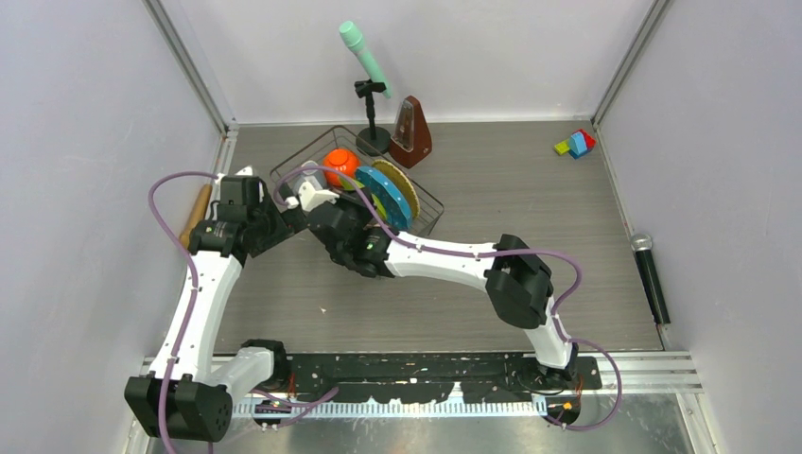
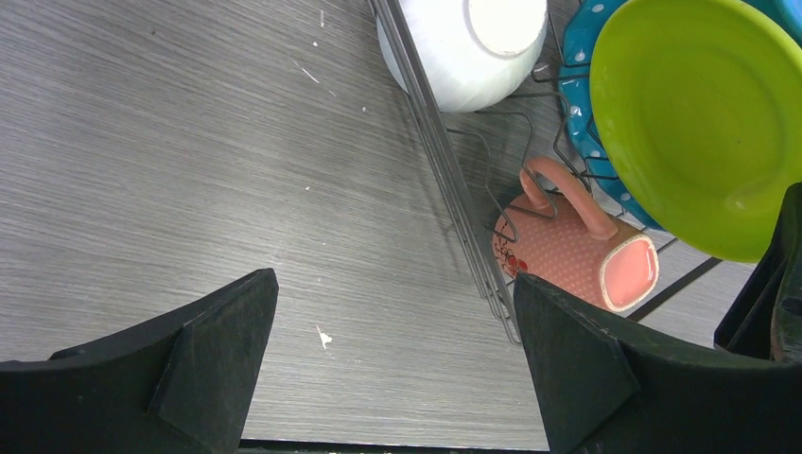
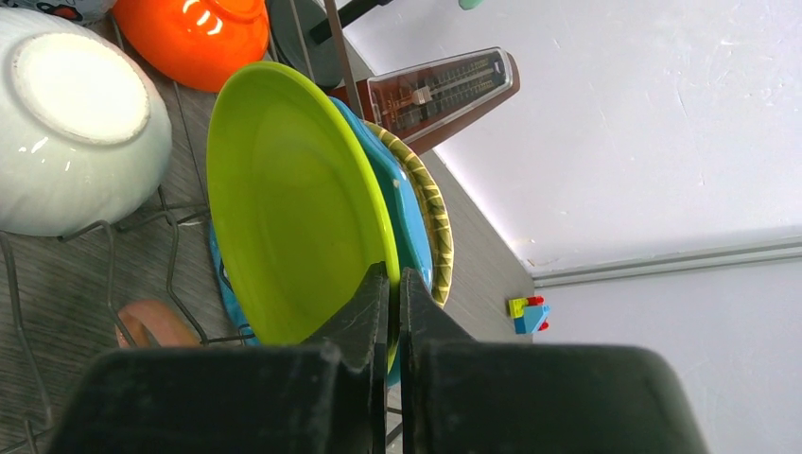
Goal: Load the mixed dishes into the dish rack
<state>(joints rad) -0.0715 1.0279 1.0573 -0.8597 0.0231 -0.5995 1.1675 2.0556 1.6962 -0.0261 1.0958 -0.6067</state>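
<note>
Right gripper (image 3: pixel 393 276) pinched shut on the rim of the lime-green plate (image 3: pixel 284 199), which stands on edge in the dish rack (image 2: pixel 444 165) ahead of the hand. Blue dotted plate (image 3: pixel 409 222) and yellow woven plate (image 3: pixel 437 222) just behind it, white bowl (image 3: pixel 76 123) and orange bowl (image 3: pixel 194 33) further in. Left gripper (image 2: pixel 393 277) wide open, empty, over the table (image 2: pixel 189 142) beside the rack; pinkish-tan mug (image 2: pixel 567 260) lies just past 1 fingertip (image 2: pixel 549 322).

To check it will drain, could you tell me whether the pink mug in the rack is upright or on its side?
Neither: the pink mug is upside down in the dish rack, mouth facing down.
</note>
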